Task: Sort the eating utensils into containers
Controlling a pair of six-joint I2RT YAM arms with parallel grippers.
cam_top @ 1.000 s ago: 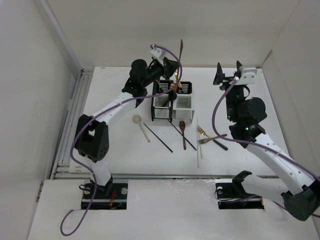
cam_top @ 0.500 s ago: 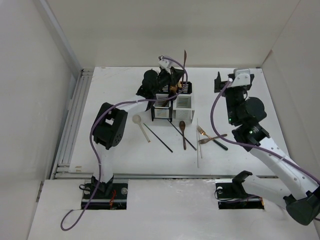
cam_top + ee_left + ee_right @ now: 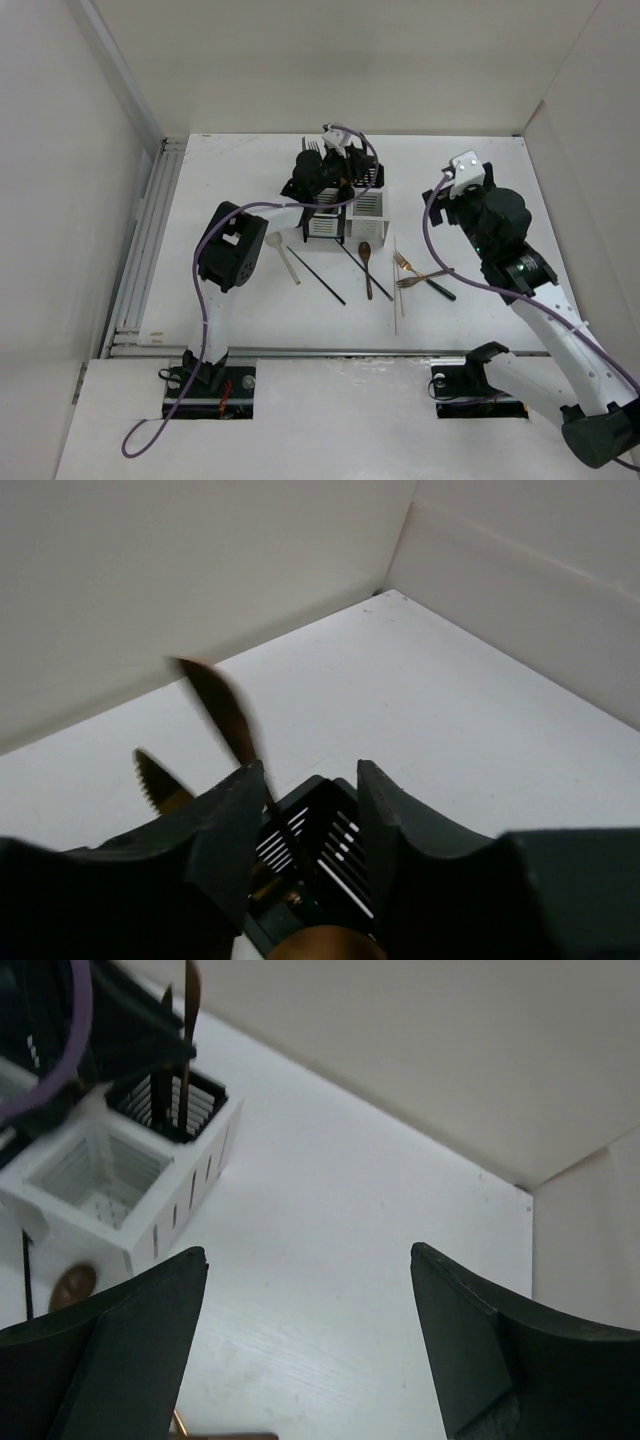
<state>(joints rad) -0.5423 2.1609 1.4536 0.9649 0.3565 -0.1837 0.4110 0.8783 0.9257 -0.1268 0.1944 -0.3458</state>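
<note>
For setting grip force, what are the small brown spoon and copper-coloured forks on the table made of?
Small brown spoon: probably wood, matte, dull even brown, no glints. Copper-coloured forks: likely plated metal, thin tines, warm tint; too small to confirm.

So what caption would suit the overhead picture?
Left gripper hovers above the containers while spoons, forks and chopsticks lie on the table; right gripper open.

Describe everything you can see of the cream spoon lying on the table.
The cream spoon is pale and matte, with a round bowl and slim straight handle. It lies flat on the white table, bowl farthest from the arms' bases, handle slanting near-right, left of a long black chopstick.
</note>
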